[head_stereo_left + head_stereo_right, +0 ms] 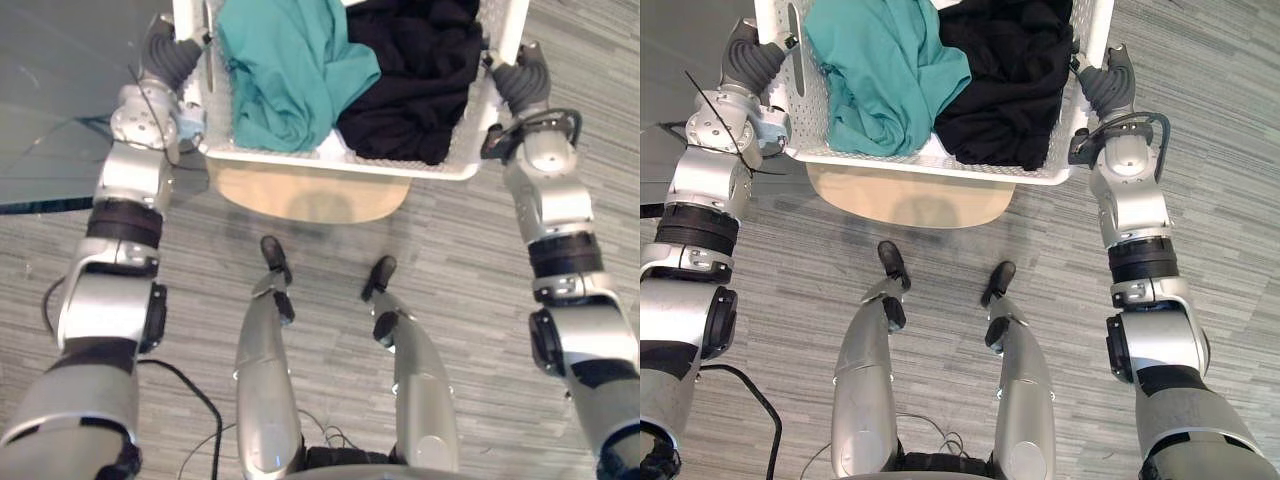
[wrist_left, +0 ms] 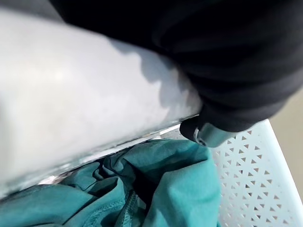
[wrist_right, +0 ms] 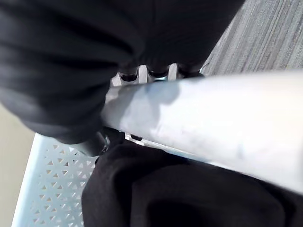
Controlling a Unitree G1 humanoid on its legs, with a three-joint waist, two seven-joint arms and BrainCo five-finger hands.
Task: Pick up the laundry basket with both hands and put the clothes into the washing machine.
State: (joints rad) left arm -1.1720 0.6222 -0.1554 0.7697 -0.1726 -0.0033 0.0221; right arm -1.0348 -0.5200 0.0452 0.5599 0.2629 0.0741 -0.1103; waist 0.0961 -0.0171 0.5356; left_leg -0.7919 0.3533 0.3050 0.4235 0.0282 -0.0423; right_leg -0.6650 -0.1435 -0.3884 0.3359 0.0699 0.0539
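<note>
Left wrist view: my left hand (image 2: 203, 135) grips the laundry basket (image 1: 340, 166) rim; my right hand (image 3: 97, 141) grips the opposite rim. I judge it rigid and light, the clothes (image 1: 290, 70) soft.

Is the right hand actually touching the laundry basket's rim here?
Touching. The right wrist view shows the right hand with its fingers curled over the white rim of the laundry basket and its thumb underneath.
</note>
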